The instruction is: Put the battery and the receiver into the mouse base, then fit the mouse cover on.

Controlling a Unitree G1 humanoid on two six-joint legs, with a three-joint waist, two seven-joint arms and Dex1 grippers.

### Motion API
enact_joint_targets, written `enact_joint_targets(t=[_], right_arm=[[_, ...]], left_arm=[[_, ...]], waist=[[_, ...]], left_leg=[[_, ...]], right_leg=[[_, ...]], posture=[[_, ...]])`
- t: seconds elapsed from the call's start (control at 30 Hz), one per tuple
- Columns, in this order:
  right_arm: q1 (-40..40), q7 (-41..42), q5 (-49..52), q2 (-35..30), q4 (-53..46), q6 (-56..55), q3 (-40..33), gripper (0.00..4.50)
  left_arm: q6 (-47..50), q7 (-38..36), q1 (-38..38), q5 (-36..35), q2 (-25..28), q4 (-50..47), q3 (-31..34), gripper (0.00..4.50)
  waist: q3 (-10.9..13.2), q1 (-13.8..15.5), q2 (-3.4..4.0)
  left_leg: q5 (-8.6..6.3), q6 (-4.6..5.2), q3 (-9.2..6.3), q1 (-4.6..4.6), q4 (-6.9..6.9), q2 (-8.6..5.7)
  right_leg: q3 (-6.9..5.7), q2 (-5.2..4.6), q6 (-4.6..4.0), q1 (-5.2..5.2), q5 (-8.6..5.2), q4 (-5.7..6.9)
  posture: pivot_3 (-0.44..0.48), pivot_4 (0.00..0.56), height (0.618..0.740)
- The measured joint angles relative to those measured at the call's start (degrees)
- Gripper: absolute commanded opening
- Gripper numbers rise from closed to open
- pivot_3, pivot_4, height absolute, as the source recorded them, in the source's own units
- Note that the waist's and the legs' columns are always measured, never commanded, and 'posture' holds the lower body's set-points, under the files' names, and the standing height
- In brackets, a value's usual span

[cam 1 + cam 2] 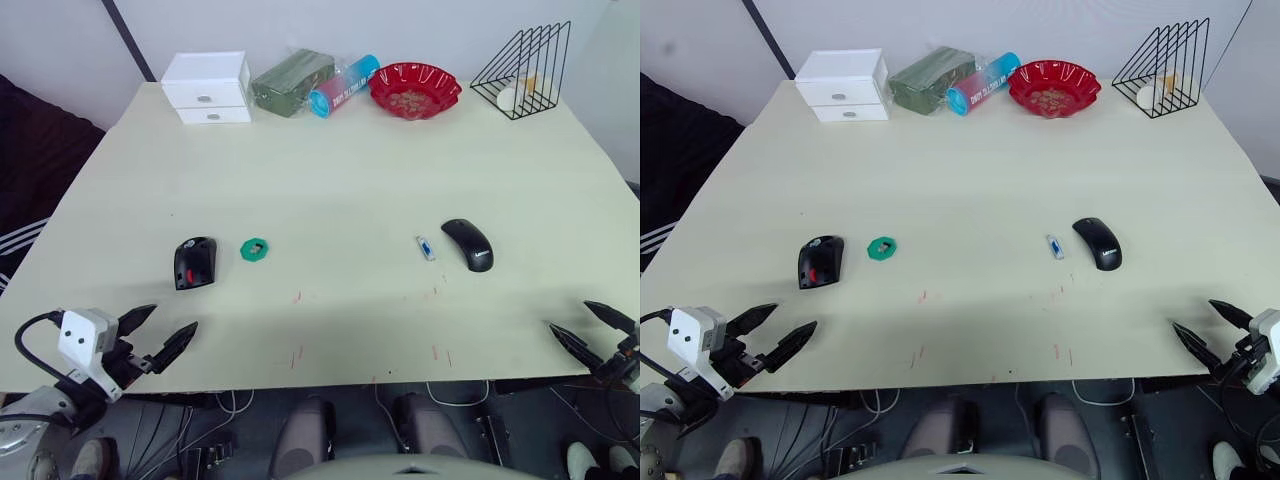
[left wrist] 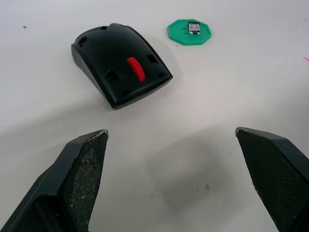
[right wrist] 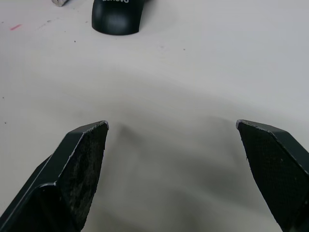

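The mouse base (image 1: pixel 194 262) lies at the table's front left, black with a red patch in its hollow (image 2: pixel 135 68). Just right of it, a green octagonal holder (image 1: pixel 256 249) carries the small receiver (image 2: pixel 194 27). The battery (image 1: pixel 426 247), small and silver-blue, lies right of centre, and the glossy black mouse cover (image 1: pixel 468 243) sits beside it. My left gripper (image 1: pixel 170 320) stands open at the front edge, a little short of the base. My right gripper (image 1: pixel 571 316) is open too, at the front right corner, well short of the cover (image 3: pixel 117 14).
Along the far edge of the pale table (image 1: pixel 340 170) stand a white drawer box (image 1: pixel 208 87), a green pack (image 1: pixel 292 81), a blue and pink tube (image 1: pixel 343 85), a red bowl (image 1: pixel 415 89) and a black wire rack (image 1: pixel 525 70).
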Motion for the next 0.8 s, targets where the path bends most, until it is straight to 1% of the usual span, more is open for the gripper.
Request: enact_joint_targets(t=[0.23, 0.33, 0.37, 0.4, 0.43, 0.5, 0.57, 0.67, 0.7, 0.8], right_arm=[[-0.64, 0.22, 0.18, 0.21, -3.34, 0.33, 0.67, 4.47], [-0.65, 3.18, 1.34, 0.15, -5.94, 0.07, 1.53, 4.47], [-0.97, 5.54, 2.45, 0.04, -7.33, 0.10, 2.37, 4.47], [-1.48, 6.95, 3.24, -0.10, -8.07, 0.17, 2.77, 4.47], [-2.28, 8.84, 4.39, -0.69, -9.04, 0.45, 3.13, 4.47], [-2.99, 10.49, 4.88, -1.39, -9.37, 0.43, 3.20, 4.47], [-4.30, 14.28, 6.80, -1.77, -9.37, 0.47, 3.95, 4.47], [-4.90, 16.13, 8.01, -1.77, -9.36, 0.96, 4.16, 4.47], [-6.17, 20.24, 9.90, -2.00, -8.71, 1.37, 4.22, 4.47], [-8.12, 23.10, 11.15, -2.15, -7.30, 1.45, 4.34, 4.47]], left_arm=[[0.74, 1.98, -0.99, -1.69, -1.57, -0.94, 0.77, 4.50], [3.05, 7.78, -2.07, -2.96, -4.95, -4.79, 1.99, 4.50], [4.48, 10.92, -2.95, -3.42, -6.71, -7.26, 1.96, 4.50], [5.35, 12.69, -3.54, -3.51, -7.39, -8.54, 1.85, 4.50], [6.75, 15.00, -4.17, -3.53, -7.77, -10.22, 1.74, 4.50], [7.56, 16.63, -4.54, -3.38, -7.77, -11.64, 1.60, 4.50], [8.98, 20.78, -6.54, -2.53, -8.93, -12.52, 1.04, 4.50], [9.59, 22.97, -7.47, -2.00, -9.40, -12.56, 0.70, 4.50], [11.22, 26.49, -8.84, -0.48, -10.34, -13.46, -0.74, 4.50], [12.98, 29.40, -11.12, 0.37, -11.34, -14.03, -3.10, 4.50]], waist=[[0.00, 0.03, -0.01], [0.01, 0.02, -0.03], [0.02, 0.02, -0.05], [0.02, 0.02, -0.05], [0.01, 0.02, -0.06], [0.01, 0.02, -0.07], [0.01, 0.04, -0.09], [0.03, 0.05, -0.11], [0.03, 0.09, -0.12], [0.05, 0.15, -0.15]], left_leg=[[0.00, 0.00, 0.00, 0.00, 0.00, 0.01], [-0.01, 0.02, 0.02, -0.01, 0.00, 0.02], [-0.01, 0.02, 0.02, -0.01, 0.00, 0.03], [-0.01, 0.02, 0.02, 0.01, 0.00, 0.02], [-0.01, 0.02, 0.02, 0.02, 0.01, 0.02], [-0.01, 0.02, 0.01, 0.03, 0.00, 0.01], [-0.02, 0.03, 0.01, 0.02, -0.01, -0.01], [-0.01, 0.03, 0.00, 0.02, 0.00, -0.02], [-0.01, 0.03, 0.01, 0.05, 0.00, -0.05], [-0.01, 0.03, -0.01, 0.08, 0.00, -0.08]], right_leg=[[0.01, 0.00, 0.00, 0.00, 0.00, 0.00], [0.03, -0.01, 0.02, 0.00, 0.01, -0.01], [0.03, -0.02, 0.02, 0.01, 0.01, 0.00], [0.04, -0.01, 0.03, 0.01, 0.02, 0.01], [0.04, 0.00, 0.03, 0.02, 0.02, 0.02], [0.04, 0.02, 0.02, 0.02, 0.02, 0.01], [0.03, 0.02, 0.02, 0.02, 0.02, 0.00], [0.02, 0.03, 0.02, 0.02, 0.02, 0.01], [0.04, 0.01, 0.03, 0.06, 0.02, 0.00], [0.03, 0.02, 0.03, 0.11, 0.02, 0.01]], posture=[[0.000, 0.150, 0.740], [0.000, 0.150, 0.740], [0.000, 0.150, 0.740], [0.000, 0.150, 0.740], [0.000, 0.150, 0.740], [0.000, 0.150, 0.740], [0.000, 0.150, 0.740], [0.000, 0.150, 0.740], [0.000, 0.150, 0.740], [0.000, 0.150, 0.740]])
